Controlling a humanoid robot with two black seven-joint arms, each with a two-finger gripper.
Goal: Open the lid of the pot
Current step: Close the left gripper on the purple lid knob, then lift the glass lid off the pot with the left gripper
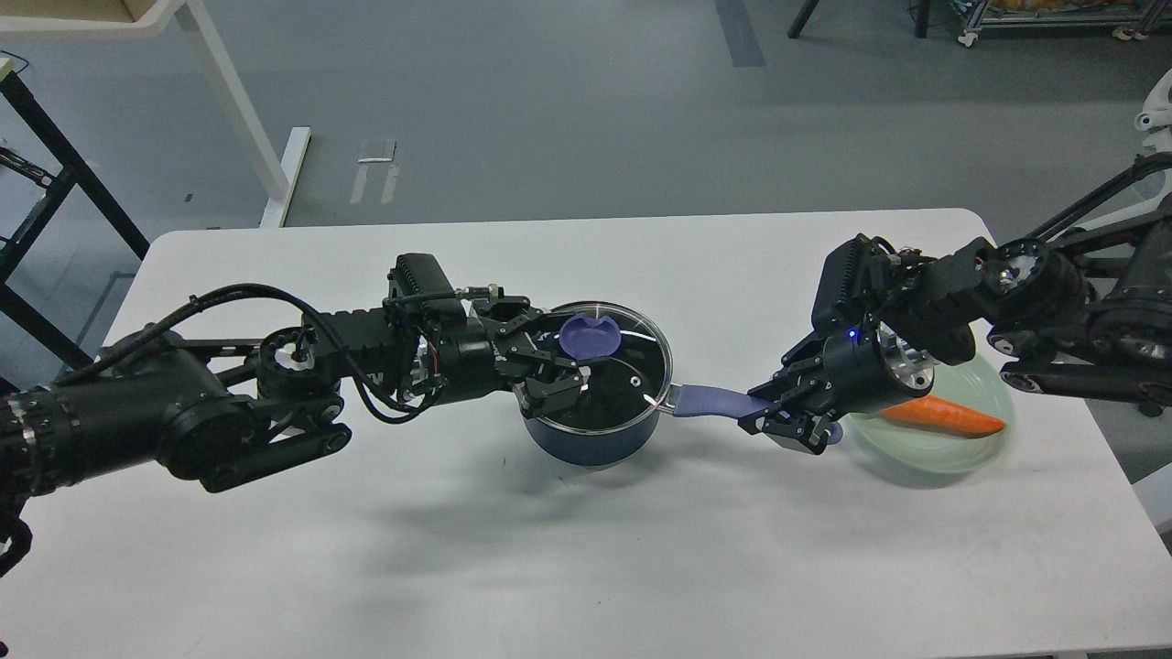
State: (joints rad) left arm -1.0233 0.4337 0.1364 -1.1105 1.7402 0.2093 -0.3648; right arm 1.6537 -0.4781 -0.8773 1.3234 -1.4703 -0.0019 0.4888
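Note:
A dark blue pot (pixel 593 437) stands at the table's middle with its glass lid (pixel 632 375) on it. The lid has a purple knob (pixel 589 337). My left gripper (pixel 556 355) lies over the lid's left part, at the knob. Its fingers are apart, and the knob sits between them. The pot's purple handle (pixel 712 400) points right. My right gripper (pixel 776 416) is shut on the far end of that handle.
A pale green plate (pixel 943 453) with an orange carrot (pixel 943 416) in it sits right behind my right gripper. The white table (pixel 586 549) has bare room in front of the pot. Its edges lie far left and far right.

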